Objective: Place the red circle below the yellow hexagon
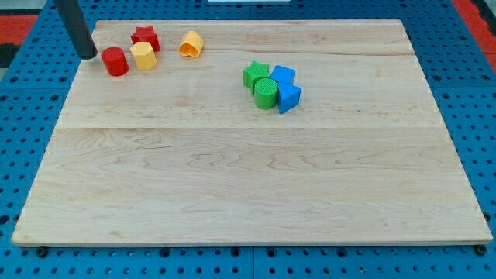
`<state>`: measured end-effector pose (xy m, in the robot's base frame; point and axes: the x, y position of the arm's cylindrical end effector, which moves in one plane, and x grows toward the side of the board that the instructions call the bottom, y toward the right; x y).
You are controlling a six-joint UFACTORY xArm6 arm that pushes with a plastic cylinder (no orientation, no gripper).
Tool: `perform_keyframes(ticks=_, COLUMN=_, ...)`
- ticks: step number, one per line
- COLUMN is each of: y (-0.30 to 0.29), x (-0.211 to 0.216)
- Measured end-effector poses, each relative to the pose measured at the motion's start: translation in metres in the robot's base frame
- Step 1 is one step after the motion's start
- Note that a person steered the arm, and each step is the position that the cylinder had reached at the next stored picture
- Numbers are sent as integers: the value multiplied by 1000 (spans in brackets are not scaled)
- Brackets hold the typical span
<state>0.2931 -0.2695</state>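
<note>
The red circle (115,61) stands near the board's top left corner. The yellow hexagon (143,56) is right beside it on the view's right, touching or nearly touching. My tip (88,55) is just to the view's left of the red circle, a small gap away, at the board's left edge. The rod runs up and out of the view's top left.
A red star (145,38) sits just above the yellow hexagon. A yellow heart-like block (191,44) lies to their right. A cluster of a green star (255,74), green circle (266,93) and two blue blocks (287,87) sits right of centre. The wooden board (248,186) lies on blue pegboard.
</note>
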Motion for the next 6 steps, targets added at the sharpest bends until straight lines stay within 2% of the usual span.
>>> perform_keyframes(ticks=2, y=26, x=35)
perform_keyframes(ticks=3, y=7, x=10)
perform_keyframes(ticks=4, y=29, x=7)
perform_keyframes(ticks=5, y=62, x=52)
perform_keyframes(ticks=6, y=64, x=73)
